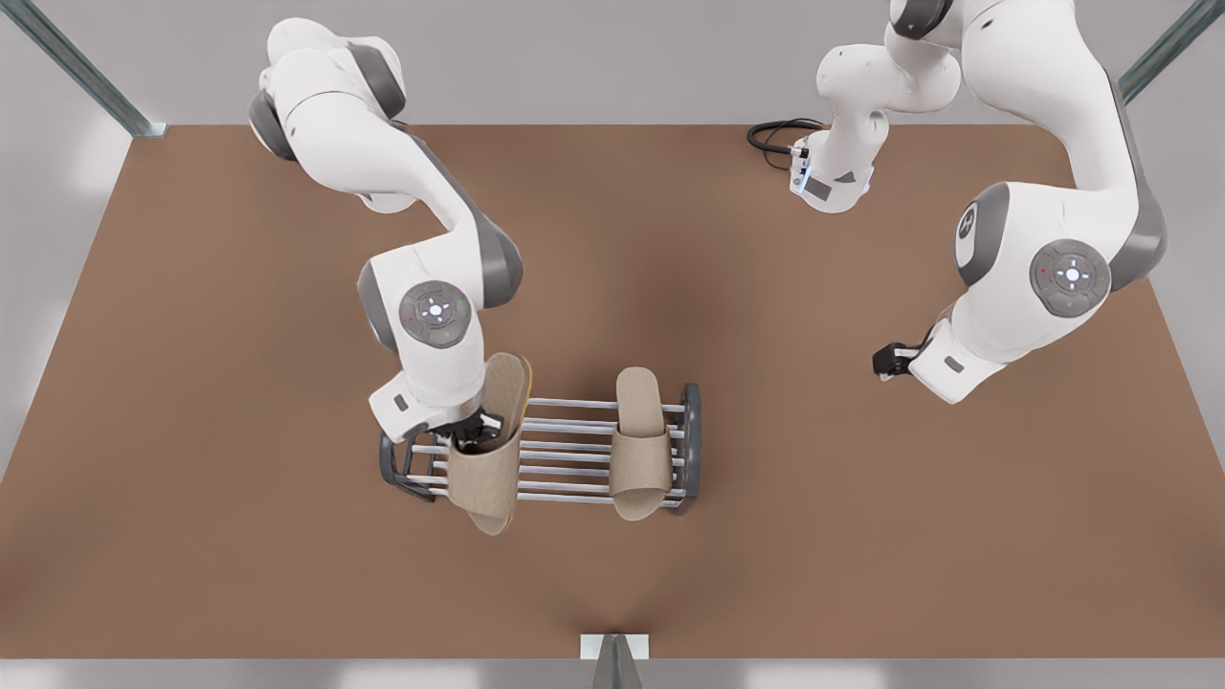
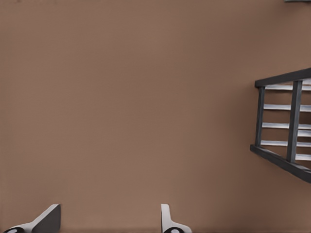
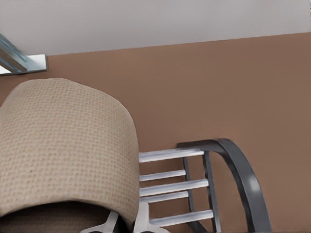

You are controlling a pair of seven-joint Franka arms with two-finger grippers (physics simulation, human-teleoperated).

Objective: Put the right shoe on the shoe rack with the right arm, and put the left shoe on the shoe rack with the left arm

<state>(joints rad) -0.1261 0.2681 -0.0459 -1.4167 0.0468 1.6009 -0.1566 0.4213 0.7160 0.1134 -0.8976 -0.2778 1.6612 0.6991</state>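
The shoe rack (image 1: 567,450) stands on the brown table, front of centre. A beige slipper (image 1: 639,445) lies flat across its bars at the front view's right end. My right gripper (image 1: 474,431) is at the rack's other end, shut on a second beige slipper (image 1: 488,459) that is tilted on its edge over the bars. In the right wrist view that slipper's woven strap (image 3: 63,145) looms close, with the rack's curved end frame (image 3: 243,179) behind. My left gripper (image 1: 890,359) waits open and empty, off to the front view's right, fingers (image 2: 48,218) wide apart; the rack (image 2: 286,121) lies beyond it.
A black cable (image 1: 775,134) coils by the arm base at the table's back edge. Metal posts (image 1: 86,77) stand at the back corners and one (image 1: 614,660) at the front edge. Bare table (image 1: 909,536) surrounds the rack.
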